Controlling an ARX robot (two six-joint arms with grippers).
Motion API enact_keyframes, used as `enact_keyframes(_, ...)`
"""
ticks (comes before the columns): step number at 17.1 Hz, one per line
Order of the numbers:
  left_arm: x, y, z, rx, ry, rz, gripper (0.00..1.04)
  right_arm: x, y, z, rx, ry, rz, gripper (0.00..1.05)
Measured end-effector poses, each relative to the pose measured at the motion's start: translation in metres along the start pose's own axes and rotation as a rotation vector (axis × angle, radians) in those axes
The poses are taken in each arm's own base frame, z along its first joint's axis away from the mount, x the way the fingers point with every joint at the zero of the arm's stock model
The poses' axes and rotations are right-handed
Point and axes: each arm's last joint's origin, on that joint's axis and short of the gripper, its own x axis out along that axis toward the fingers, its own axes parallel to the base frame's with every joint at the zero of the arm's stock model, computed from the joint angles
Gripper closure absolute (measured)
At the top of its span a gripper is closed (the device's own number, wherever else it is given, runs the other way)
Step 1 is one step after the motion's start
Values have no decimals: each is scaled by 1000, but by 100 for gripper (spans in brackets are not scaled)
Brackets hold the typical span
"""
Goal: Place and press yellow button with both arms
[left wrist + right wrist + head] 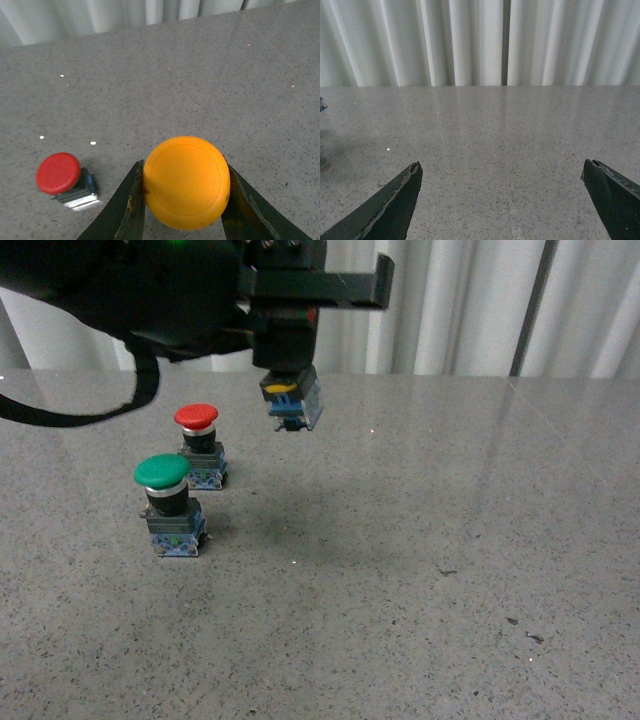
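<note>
1. Grey speckled table (450, 590), white curtain (470, 40) behind it.
2. Left arm (150, 290) is high over the table's left part. The left gripper (182, 169) is clamped on the yellow button (291, 400) at its cap.
3. Right gripper (501, 164): fingers spread wide, nothing between, bare table below.
4. Yellow button hangs clear of the table, contact block downward, right of the red button (200, 445).
5. Green button (165, 502) stands upright nearer the camera. The red one stands just behind it, apart.

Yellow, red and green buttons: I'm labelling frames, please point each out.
yellow button (186, 182), left wrist view, centre of cap.
red button (196, 417), front view, top of cap.
green button (162, 470), front view, top of cap.
</note>
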Motion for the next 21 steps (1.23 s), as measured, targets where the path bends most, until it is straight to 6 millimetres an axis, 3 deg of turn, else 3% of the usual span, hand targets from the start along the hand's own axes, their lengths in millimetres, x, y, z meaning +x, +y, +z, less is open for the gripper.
enact_keyframes(8, 43, -21, -28, -125, 98, -40, 68, 0, 0, 0, 0, 0, 0, 7)
enact_keyframes(17, 56, -28, -30, -182, 112, -43, 68, 0, 0, 0, 0, 0, 0, 7)
enact_keyframes(21, 68, -29, -45, -173, 163, -25, 68, 0, 0, 0, 0, 0, 0, 7)
